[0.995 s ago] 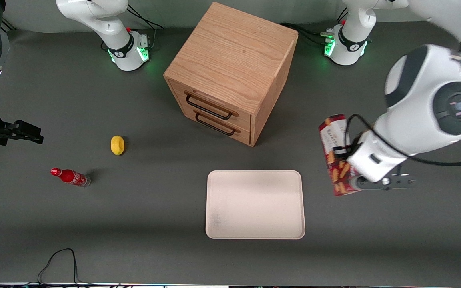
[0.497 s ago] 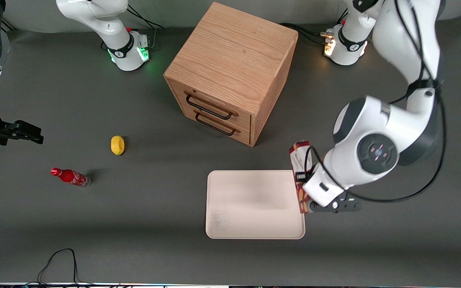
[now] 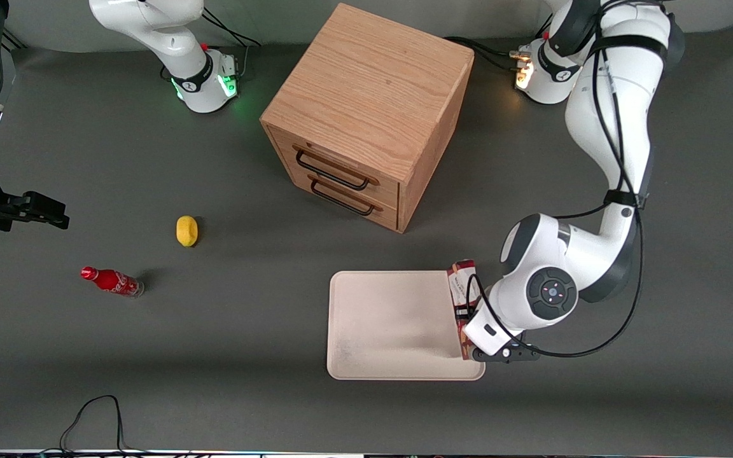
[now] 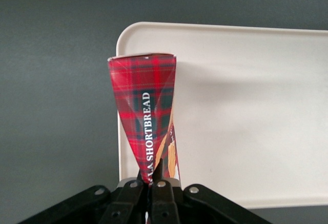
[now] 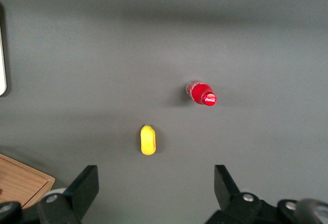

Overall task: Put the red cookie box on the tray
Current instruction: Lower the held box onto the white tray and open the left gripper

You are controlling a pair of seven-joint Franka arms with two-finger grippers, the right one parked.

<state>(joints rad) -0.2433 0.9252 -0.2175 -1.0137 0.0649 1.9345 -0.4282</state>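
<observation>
The red cookie box, dark red tartan with cookie pictures, hangs lengthwise in my gripper, which is shut on it. The box sits over the tray just inside the rim at the working arm's end. In the wrist view the tartan box runs away from the gripper, whose jaws pinch its near end, and the cream-white tray lies under it. Whether the box touches the tray I cannot tell. The arm's wrist hides the box's gripped end in the front view.
A wooden two-drawer cabinet stands farther from the front camera than the tray. A yellow lemon-like thing and a small red soda bottle lie toward the parked arm's end. A black cable loops at the table's front edge.
The arm has carried the box from the bare table beside the tray, sideways and nearer the front camera, to over the tray's rim. The gripper stays shut on it.
</observation>
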